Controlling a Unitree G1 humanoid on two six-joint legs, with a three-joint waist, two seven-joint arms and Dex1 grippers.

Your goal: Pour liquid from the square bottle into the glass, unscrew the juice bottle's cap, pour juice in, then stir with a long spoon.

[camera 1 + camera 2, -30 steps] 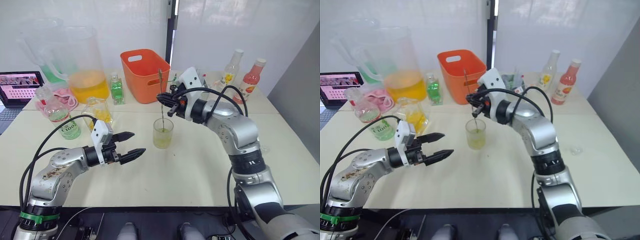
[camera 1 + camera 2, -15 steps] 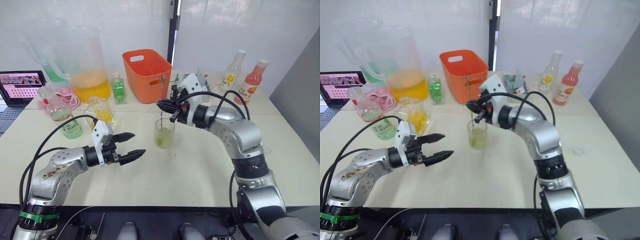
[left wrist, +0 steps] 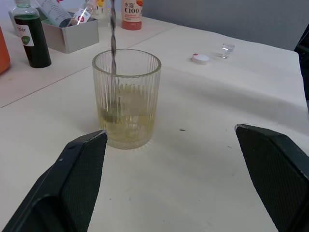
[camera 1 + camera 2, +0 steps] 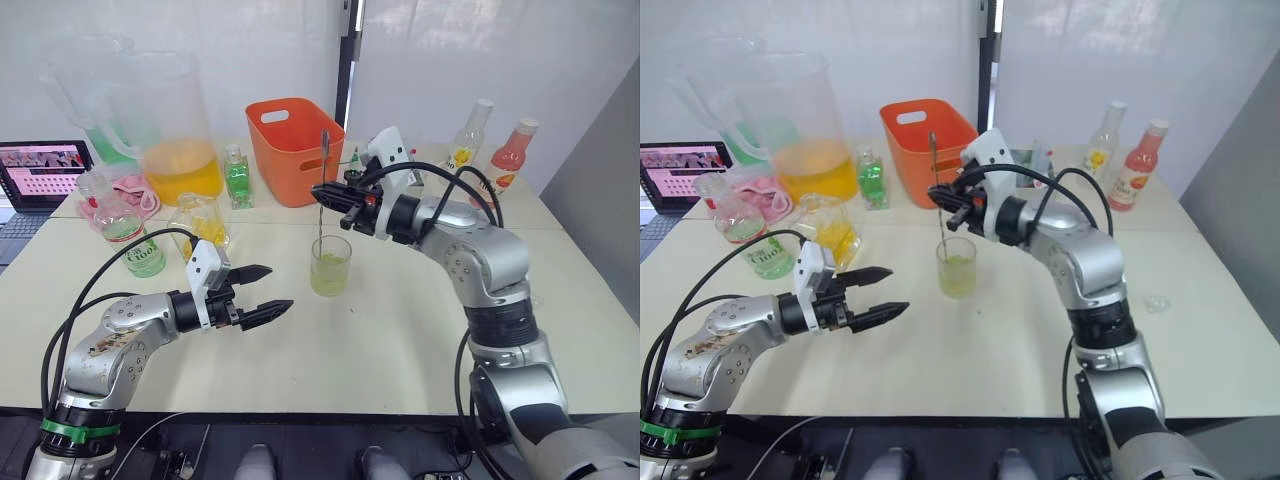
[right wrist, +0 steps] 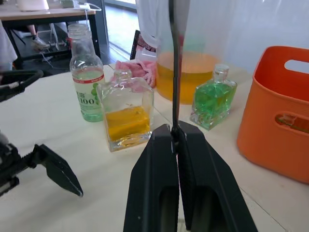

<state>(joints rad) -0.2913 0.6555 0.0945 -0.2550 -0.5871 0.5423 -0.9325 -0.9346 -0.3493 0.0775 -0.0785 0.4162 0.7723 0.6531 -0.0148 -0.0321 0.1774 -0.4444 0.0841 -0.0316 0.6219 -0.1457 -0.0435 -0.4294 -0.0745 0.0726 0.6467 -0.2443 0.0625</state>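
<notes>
Pale liquid already in glass point(image 4: 330, 265); right gripper point(image 4: 340, 199) clamps spoon point(image 4: 322, 185), centre frame, stirring; left gripper point(image 4: 258, 293) idle, spread.

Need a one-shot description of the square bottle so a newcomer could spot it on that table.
Start at the big pitcher of orange liquid at the table's back left. Just in front of it, toward the robot, stands the square bottle. Unlike the green-labelled juice bottle to its left and the slim green-liquid bottle behind, it is squat, flat-sided clear glass holding yellow liquid.

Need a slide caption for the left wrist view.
Thin silver metal spoon standing in ribbed clear glass tumbler of pale yellowish liquid.
</notes>
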